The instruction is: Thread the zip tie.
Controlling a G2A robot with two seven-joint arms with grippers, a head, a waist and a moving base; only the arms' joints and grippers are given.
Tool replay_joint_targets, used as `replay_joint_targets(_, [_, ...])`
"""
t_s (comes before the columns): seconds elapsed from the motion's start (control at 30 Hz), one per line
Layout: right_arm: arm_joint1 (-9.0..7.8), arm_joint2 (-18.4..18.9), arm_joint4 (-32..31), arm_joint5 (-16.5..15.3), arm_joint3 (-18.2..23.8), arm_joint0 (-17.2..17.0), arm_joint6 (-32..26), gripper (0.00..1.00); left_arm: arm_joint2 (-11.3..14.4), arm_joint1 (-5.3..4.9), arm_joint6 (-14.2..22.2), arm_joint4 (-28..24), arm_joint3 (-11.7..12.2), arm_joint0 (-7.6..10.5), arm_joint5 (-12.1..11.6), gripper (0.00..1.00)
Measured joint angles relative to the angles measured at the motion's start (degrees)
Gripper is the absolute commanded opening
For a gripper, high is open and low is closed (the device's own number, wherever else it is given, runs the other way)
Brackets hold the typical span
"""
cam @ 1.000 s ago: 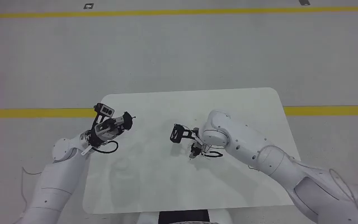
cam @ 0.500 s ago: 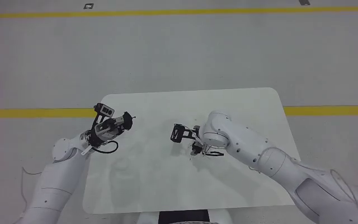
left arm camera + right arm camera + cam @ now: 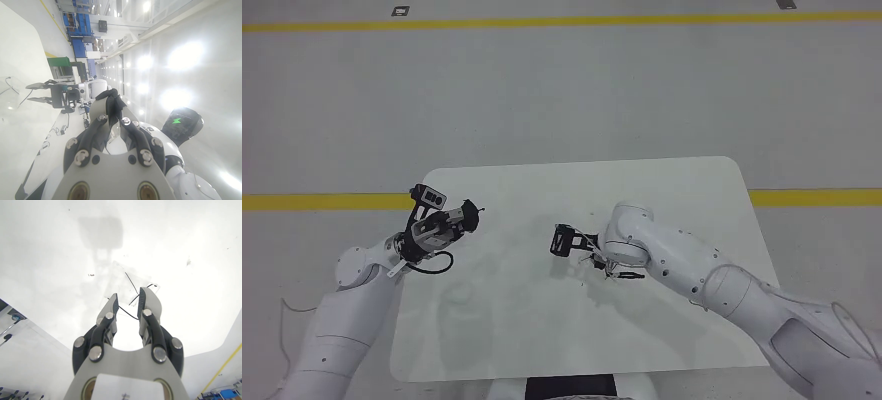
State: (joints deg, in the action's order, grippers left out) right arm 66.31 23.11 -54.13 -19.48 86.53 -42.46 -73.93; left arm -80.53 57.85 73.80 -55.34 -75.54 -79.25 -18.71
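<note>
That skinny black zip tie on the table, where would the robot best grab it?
Mid-strap on the zip tie, from straight above, one finger on each side. It lies flat and thin on a clear sheet, so a sideways approach would likely find nothing to pinch. The partly open right gripper sits over it.

The zip tie (image 3: 130,281) lies on a sheet (image 3: 117,281) on the bench (image 3: 662,200); the right end effector (image 3: 128,292) is over the sheet, the left end effector (image 3: 470,213) well left of it.
</note>
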Motion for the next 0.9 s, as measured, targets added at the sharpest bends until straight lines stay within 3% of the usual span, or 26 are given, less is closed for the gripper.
replay_joint_targets(0.37, [1.96,-3.56,-0.6,0.0,-5.54,1.0,3.5,0.27,0.0,0.0,0.0,0.0,0.0,0.0,0.0,0.0])
replay_joint_targets(0.9, [4.62,-5.67,1.02,0.0,-12.02,2.8,5.77,0.22,0.0,0.0,0.0,0.0,0.0,0.0,0.0,0.0])
